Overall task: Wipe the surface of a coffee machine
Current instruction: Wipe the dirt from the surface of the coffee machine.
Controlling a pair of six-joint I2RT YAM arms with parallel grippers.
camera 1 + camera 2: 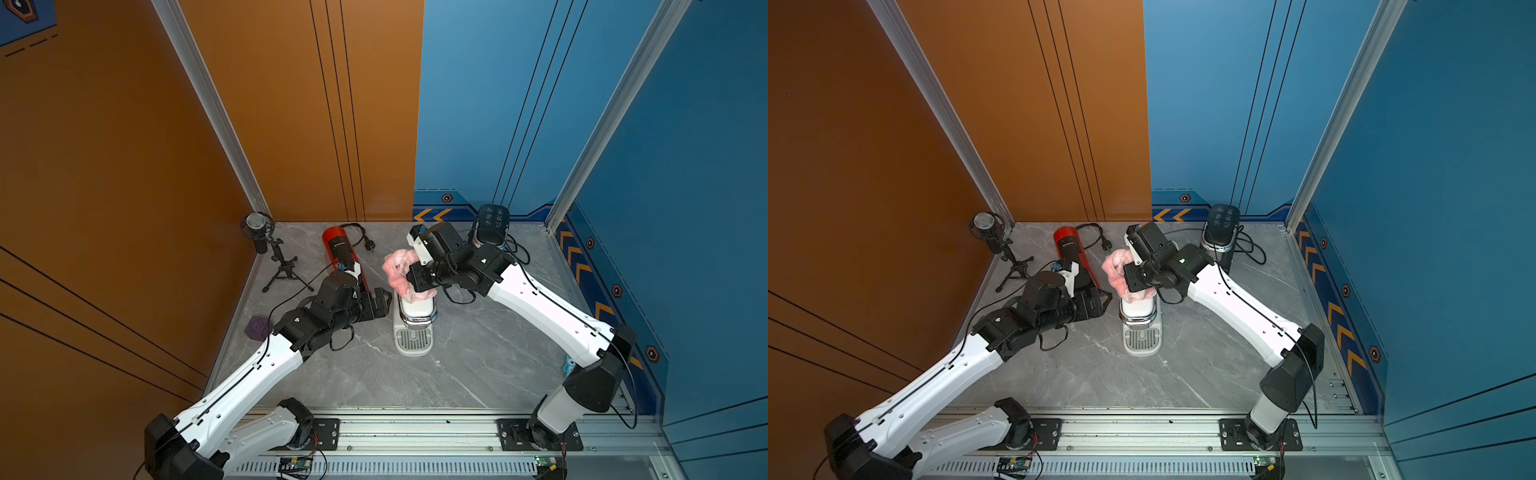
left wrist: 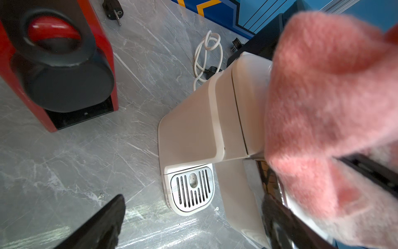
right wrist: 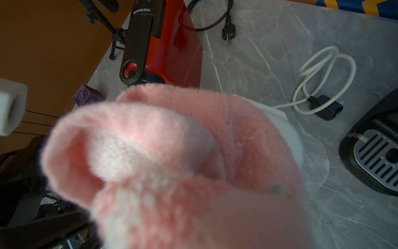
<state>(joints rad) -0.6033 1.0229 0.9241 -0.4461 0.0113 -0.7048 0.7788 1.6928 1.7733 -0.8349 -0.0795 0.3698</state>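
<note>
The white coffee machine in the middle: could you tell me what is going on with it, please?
The right gripper is shut on a pink cloth and holds it against the top of the white coffee machine. The left gripper is open close beside the machine, gripping nothing. The red machine and the black machine stand farther back.

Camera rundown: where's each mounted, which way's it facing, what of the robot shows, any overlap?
Top views: high over the base rail, looking down on the table; left arm and right arm show.
Left wrist: on the left arm beside the white machine, facing down; its open fingers show.
Right wrist: over that machine, facing down toward the red machine; cloth fills it, right arm unseen.
Shared: both wrist views catch cloth and red machine.
</note>
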